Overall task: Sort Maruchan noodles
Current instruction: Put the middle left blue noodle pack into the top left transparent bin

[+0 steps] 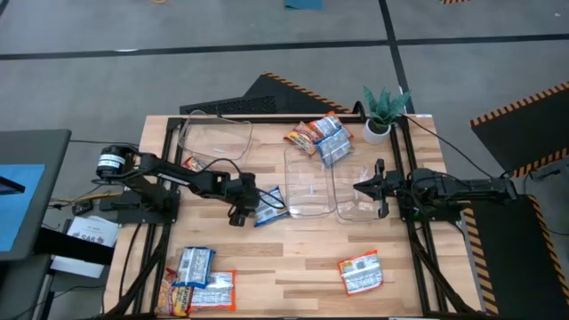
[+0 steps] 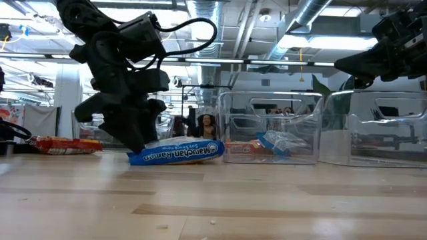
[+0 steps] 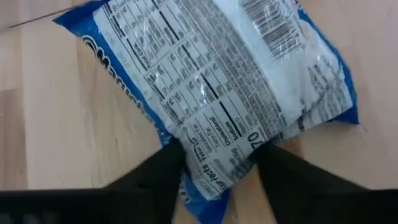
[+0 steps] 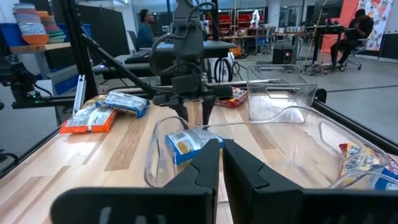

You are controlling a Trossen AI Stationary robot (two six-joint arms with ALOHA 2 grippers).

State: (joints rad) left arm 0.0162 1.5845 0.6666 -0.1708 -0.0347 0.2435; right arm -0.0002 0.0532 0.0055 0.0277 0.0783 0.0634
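Observation:
A blue-and-white Maruchan packet [image 1: 269, 206] lies on the wooden table just left of the middle clear bin [image 1: 291, 182]; it also shows in the low view [image 2: 177, 152] and the left wrist view [image 3: 230, 81]. My left gripper [image 1: 242, 212] stands over its left end, closing on it. My right gripper [image 1: 363, 188] is shut and empty, held above the right clear bin [image 1: 360, 212]; its fingers show in the right wrist view [image 4: 221, 165]. My left gripper has the blue packet's narrow left end [image 3: 217, 168] between its two fingers [image 3: 168, 171]. The fingers come from above, slanting down from the table's left [image 2: 137, 148]. The packet lies flat on the table, printed back up.
A third clear bin [image 1: 213, 133] stands far left with a red packet [image 1: 191, 164] beside it. Several packets lie at the far edge [image 1: 316, 138], several at the near left corner [image 1: 196, 283], one orange at the near right [image 1: 362, 272]. A potted plant [image 1: 384, 111] stands far right.

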